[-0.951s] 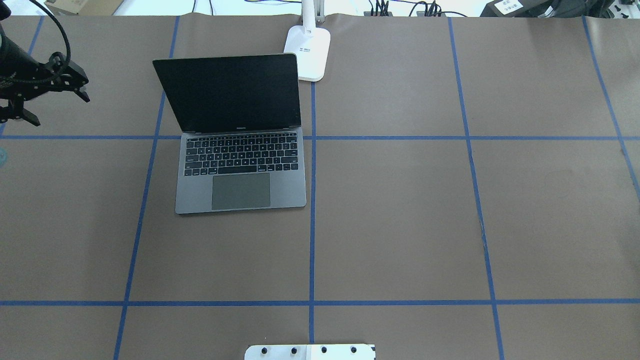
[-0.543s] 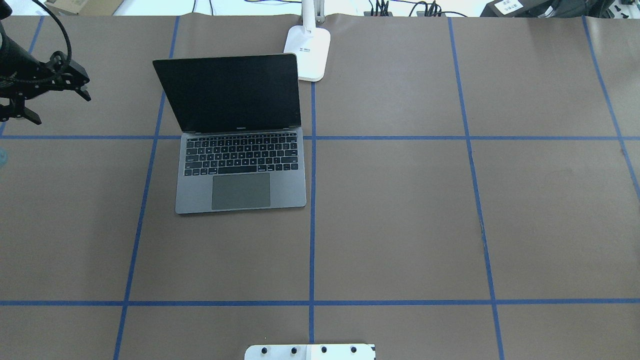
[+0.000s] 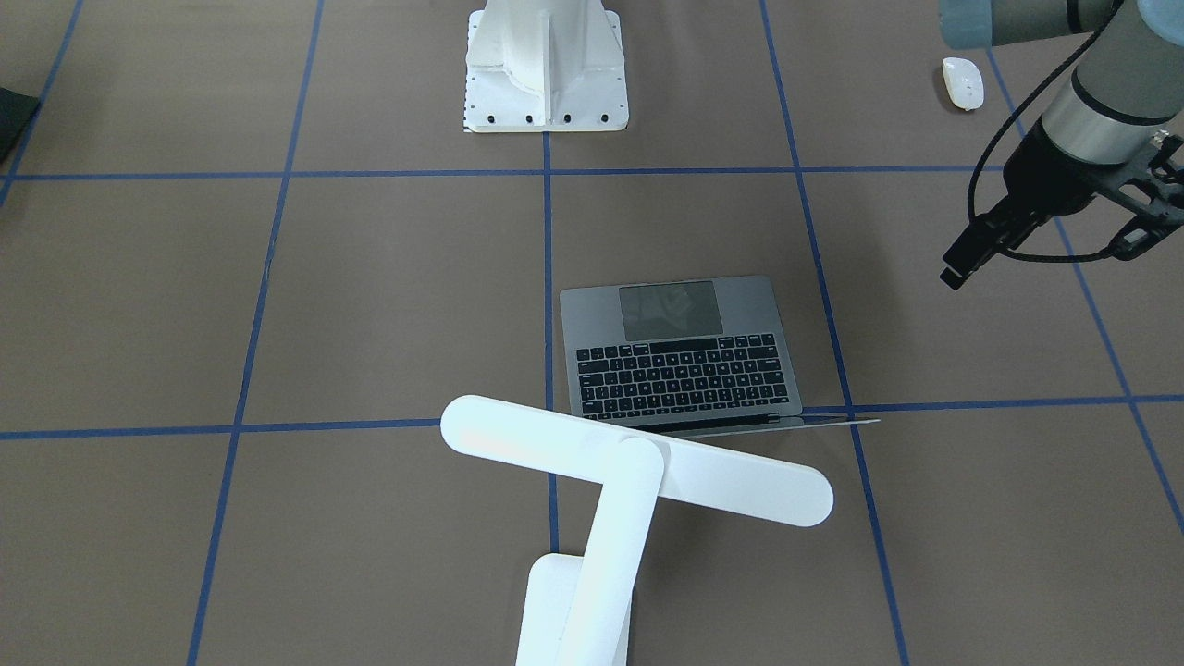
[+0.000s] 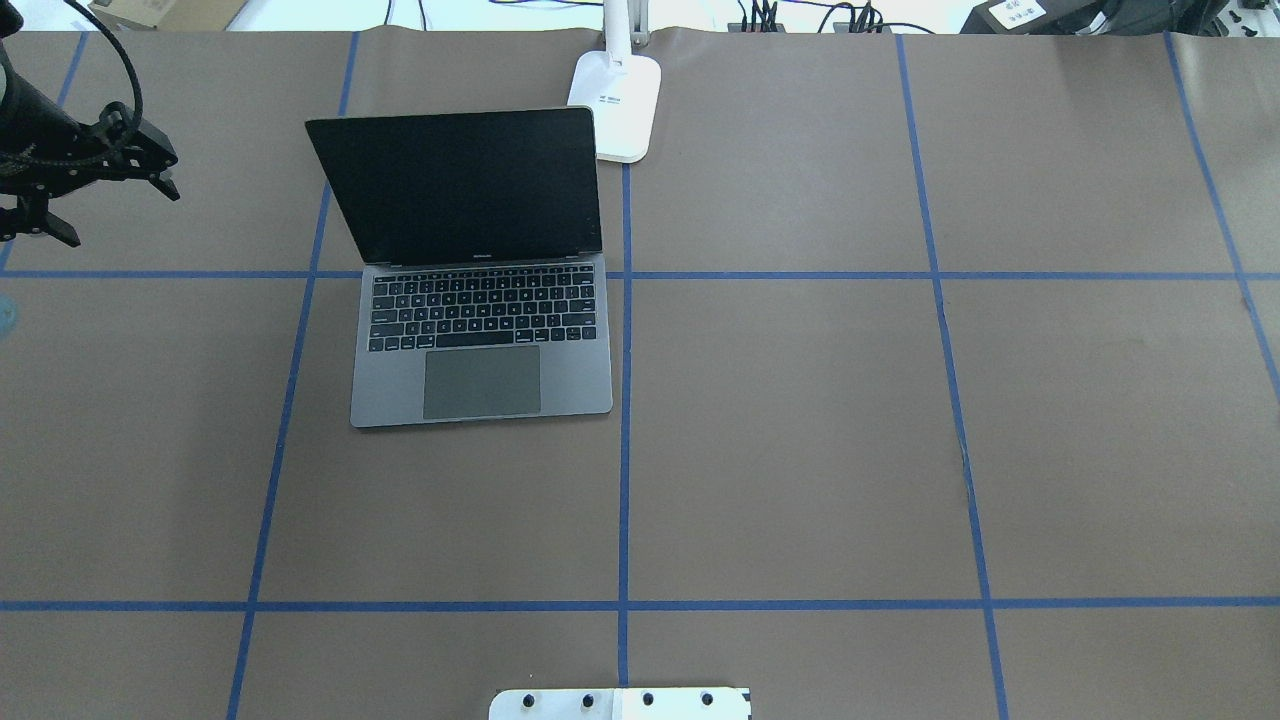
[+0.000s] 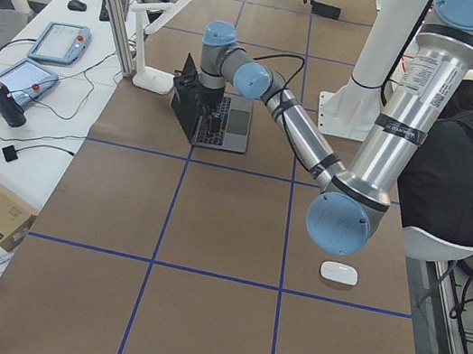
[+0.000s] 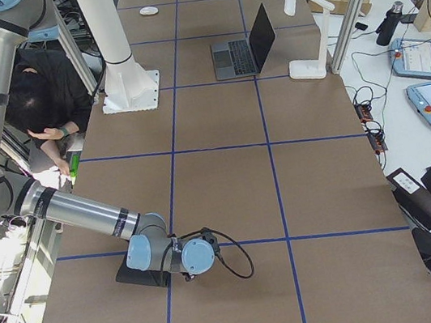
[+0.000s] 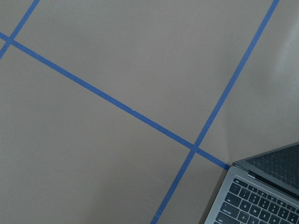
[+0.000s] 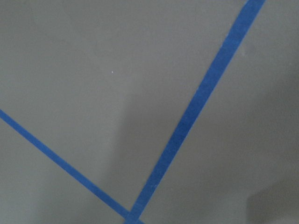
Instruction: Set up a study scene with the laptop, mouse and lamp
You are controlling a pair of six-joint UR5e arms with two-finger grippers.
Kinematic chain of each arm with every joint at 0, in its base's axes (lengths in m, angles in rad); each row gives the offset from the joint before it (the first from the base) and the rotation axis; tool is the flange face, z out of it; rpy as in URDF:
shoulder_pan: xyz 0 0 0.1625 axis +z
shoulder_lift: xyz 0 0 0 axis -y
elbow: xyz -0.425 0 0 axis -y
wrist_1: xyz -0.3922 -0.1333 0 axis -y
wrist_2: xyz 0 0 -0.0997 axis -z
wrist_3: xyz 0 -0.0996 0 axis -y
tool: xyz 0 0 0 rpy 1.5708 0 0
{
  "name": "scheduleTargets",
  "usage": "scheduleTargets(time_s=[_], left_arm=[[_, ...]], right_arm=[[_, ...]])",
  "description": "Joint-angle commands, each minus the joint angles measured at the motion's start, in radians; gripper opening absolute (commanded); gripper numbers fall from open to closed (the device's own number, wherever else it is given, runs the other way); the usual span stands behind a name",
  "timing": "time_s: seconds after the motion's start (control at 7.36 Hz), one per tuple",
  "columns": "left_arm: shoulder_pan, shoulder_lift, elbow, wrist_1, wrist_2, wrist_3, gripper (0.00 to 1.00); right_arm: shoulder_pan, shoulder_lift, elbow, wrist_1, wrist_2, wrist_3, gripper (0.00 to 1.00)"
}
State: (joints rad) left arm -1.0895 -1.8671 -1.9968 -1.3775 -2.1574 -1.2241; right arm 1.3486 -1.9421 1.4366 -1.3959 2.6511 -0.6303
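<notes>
The laptop [image 4: 480,340] stands open on the brown table left of centre, with a dark screen and its keys toward me. Its corner shows in the left wrist view [image 7: 261,196]. The lamp's base [image 4: 615,105] stands just behind the laptop's right corner, and its bar head [image 3: 638,458] hangs over the laptop's rear edge. The mouse [image 3: 963,81] lies alone near my side of the table, on my left. My left gripper [image 4: 110,205] hovers left of the laptop, jaws spread and empty. My right gripper [image 6: 194,259] is low at the table's right end; its jaws are open and empty.
A black square pad [image 6: 139,273] lies under the right arm's wrist. The white bolted pedestal [image 3: 546,74] stands at the table's near middle edge. Blue tape lines grid the table [image 4: 800,450]. Cables and tablets lie beyond the far edge.
</notes>
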Motion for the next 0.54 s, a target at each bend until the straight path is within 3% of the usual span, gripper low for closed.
scheduleTargets(time_s=[0.0, 0.41], left_arm=[[0.002, -0.003, 0.001, 0.0, 0.001, 0.0, 1.0], [0.0, -0.012, 0.001, 0.0, 0.001, 0.0, 1.0]], right_arm=[[-0.003, -0.032, -0.008, 0.002, -0.007, -0.041, 1.0], [-0.006, -0.04, -0.013, 0.0, -0.016, -0.042, 1.0]])
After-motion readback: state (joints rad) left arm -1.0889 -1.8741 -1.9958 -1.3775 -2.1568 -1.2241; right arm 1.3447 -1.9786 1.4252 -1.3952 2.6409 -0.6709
